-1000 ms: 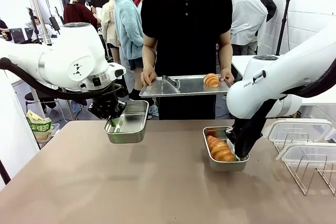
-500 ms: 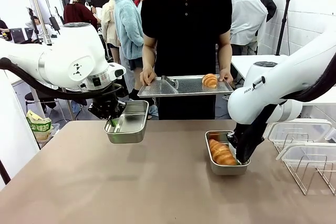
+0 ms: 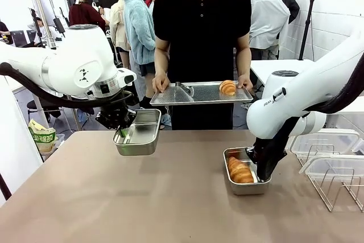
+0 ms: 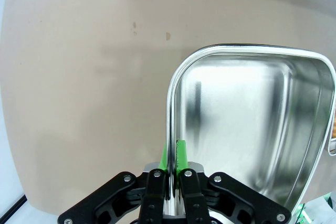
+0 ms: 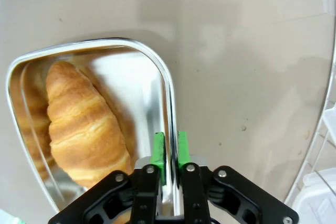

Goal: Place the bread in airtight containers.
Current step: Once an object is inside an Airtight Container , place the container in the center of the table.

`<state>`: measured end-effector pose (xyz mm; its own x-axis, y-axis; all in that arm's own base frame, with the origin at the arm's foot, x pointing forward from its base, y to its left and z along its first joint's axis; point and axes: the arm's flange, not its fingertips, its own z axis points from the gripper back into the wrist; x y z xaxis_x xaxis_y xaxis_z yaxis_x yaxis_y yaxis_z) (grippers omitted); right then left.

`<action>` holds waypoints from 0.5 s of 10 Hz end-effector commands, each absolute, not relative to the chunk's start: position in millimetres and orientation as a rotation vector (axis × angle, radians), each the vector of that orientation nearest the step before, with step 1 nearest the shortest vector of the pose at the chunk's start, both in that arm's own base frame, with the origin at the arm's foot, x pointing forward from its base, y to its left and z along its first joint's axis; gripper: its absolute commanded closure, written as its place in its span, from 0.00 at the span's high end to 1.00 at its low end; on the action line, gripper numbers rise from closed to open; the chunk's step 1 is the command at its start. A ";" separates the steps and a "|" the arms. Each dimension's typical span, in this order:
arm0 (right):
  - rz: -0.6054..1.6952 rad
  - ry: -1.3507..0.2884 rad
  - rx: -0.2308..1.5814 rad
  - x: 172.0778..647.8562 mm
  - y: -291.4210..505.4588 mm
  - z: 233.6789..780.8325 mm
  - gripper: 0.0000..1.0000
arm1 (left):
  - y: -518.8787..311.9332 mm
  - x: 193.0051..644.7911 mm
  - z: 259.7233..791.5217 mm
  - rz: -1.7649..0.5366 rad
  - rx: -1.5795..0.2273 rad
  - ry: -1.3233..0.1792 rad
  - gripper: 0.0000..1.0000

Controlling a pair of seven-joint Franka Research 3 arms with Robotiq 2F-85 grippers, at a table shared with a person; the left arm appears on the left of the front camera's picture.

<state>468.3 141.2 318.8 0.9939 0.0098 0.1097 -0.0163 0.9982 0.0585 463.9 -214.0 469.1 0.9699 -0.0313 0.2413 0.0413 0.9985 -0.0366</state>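
Brown tabletop [image 3: 142, 197], busy workroom behind. Above the far edge, left side, empty tub [image 3: 139, 138] clamped by its rim in left gripper [image 4: 172, 148]. Right of the middle, second tub [image 3: 247, 188] with a croissant [image 3: 240, 171] inside, right gripper [image 5: 170, 142] astride its wall, grip unclear. Other croissant [image 3: 227, 87] on a person's tray [image 3: 182, 96].
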 end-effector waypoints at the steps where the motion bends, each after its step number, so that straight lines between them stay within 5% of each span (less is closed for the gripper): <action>1: 0.002 -0.120 0.033 475.4 144.7 314.9 0.64 | -213.0 463.4 472.3 -0.032 -0.043 -0.250 0.00; 3: 0.000 -0.131 0.030 473.3 144.8 321.2 1.00 | -213.0 463.4 472.3 -0.032 -0.043 -0.250 0.00; 5: -0.003 -0.140 0.021 469.6 147.9 333.2 1.00 | -213.0 463.4 472.3 -0.032 -0.043 -0.250 0.00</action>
